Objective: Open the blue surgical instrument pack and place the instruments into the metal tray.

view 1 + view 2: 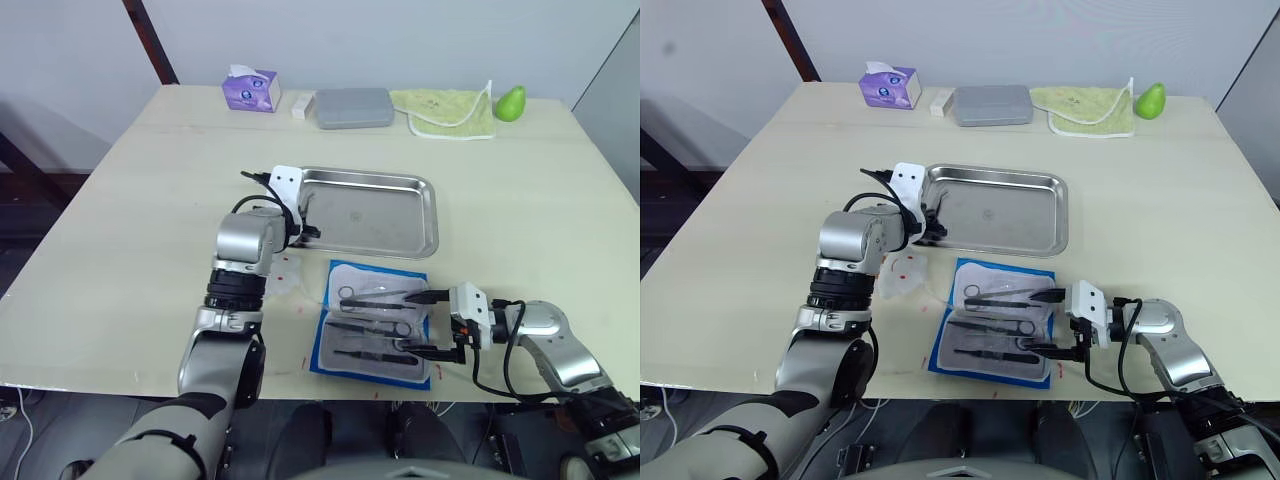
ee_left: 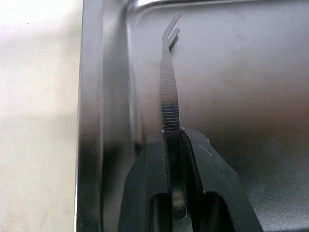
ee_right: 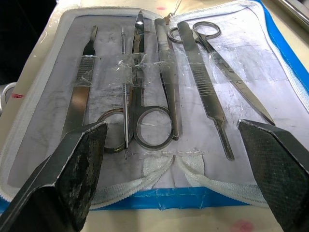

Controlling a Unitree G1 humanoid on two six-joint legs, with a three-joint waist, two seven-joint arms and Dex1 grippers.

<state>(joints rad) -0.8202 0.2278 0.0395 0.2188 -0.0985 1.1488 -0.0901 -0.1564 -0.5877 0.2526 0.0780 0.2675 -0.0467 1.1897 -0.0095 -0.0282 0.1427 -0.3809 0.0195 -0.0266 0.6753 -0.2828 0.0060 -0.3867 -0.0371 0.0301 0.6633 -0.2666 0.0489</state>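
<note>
Left gripper over near-left corner of metal tray, fingers pinching tweezers, tips angled down at tray floor. Risk: release from height, tweezers bounce over rim. Blue surgical instrument pack open near table's front edge, just before tray; instruments inside under tape strips. Right gripper spread wide at pack's right edge. Risk: tape drags pack during lift. No legible writing seen.

Head stereo pair: high, facing forward and down over the whole table, both eyes sharing one scene. Left wrist: very close, along its fingers into the metal tray. Right wrist: close, low over the open blue surgical instrument pack.
</note>
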